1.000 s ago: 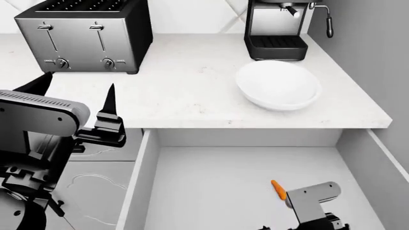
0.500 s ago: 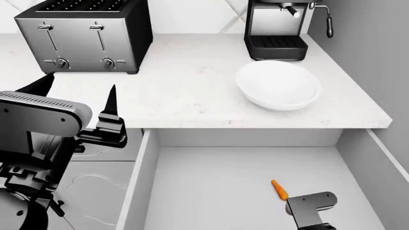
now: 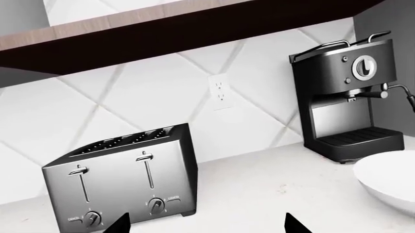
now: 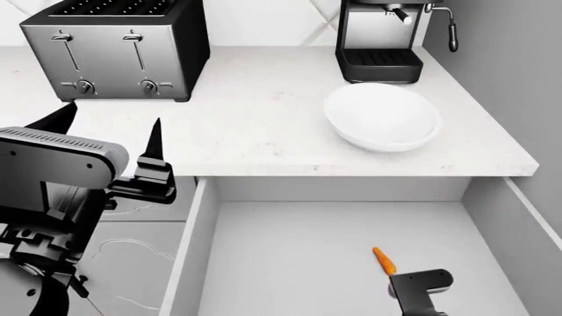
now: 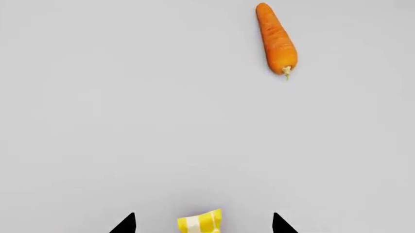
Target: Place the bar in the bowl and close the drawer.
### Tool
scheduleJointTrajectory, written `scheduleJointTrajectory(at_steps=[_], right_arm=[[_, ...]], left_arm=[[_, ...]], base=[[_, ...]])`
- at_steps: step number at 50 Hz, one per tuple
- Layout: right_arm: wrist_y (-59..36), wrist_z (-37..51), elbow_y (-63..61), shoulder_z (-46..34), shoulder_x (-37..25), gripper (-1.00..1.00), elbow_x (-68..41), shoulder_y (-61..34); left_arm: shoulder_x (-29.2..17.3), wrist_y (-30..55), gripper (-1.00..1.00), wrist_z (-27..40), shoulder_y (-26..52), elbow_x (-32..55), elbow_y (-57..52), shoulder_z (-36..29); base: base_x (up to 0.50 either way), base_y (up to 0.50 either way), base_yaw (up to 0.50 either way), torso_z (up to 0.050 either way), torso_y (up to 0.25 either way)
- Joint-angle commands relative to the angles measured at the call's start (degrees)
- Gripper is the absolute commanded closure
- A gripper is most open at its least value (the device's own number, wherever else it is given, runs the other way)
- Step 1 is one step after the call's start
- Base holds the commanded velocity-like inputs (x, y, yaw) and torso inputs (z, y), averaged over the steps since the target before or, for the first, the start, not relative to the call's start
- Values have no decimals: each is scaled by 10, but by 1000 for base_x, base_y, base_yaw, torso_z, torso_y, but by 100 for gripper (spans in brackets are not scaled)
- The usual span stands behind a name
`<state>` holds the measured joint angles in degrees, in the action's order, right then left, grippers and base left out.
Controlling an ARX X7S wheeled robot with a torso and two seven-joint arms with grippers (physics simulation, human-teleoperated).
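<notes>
The right arm has sunk lower into the drawer [image 4: 351,250] over the last second, less of it now showing in the head view, which suggests a descent toward the bar [image 5: 199,223] to pick it up. The right hand [image 5: 202,224] is wide open and holds nothing; the bar lies between its fingertips on the drawer floor, the carrot [image 5: 276,39] well ahead. The left hand [image 4: 110,128], open and empty, hovers over the surface [image 4: 255,125]. The bowl [image 4: 382,117] waits, empty.

White marbled counter [image 4: 263,131], carrying toaster [image 4: 118,46], coffee machine [image 4: 382,39] and bowl [image 4: 382,118] (just before the machine), drawer [image 4: 290,257] floor holding carrot [image 4: 383,261] and bar [image 5: 199,223]
</notes>
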<state>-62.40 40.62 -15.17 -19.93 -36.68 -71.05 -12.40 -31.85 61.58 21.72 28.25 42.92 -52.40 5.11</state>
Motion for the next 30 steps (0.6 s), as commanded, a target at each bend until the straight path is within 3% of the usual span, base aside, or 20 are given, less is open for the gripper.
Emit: scheduleJointTrajectory(at_steps=[1, 29, 30], right_arm=[[13, -26, 36, -21, 10, -100, 27, 1], [26, -32, 57, -35, 9, -100, 36, 37], [25, -31, 58, -35, 9, 100, 36, 37]], left_arm=[[-2, -7, -100, 2, -3, 0, 2, -4], [-7, -19, -100, 7, -10, 1, 7, -9], [-7, -20, -100, 7, -11, 0, 8, -9]], base=[[0, 0, 0, 0, 0], [0, 0, 0, 0, 0], [0, 0, 0, 0, 0]])
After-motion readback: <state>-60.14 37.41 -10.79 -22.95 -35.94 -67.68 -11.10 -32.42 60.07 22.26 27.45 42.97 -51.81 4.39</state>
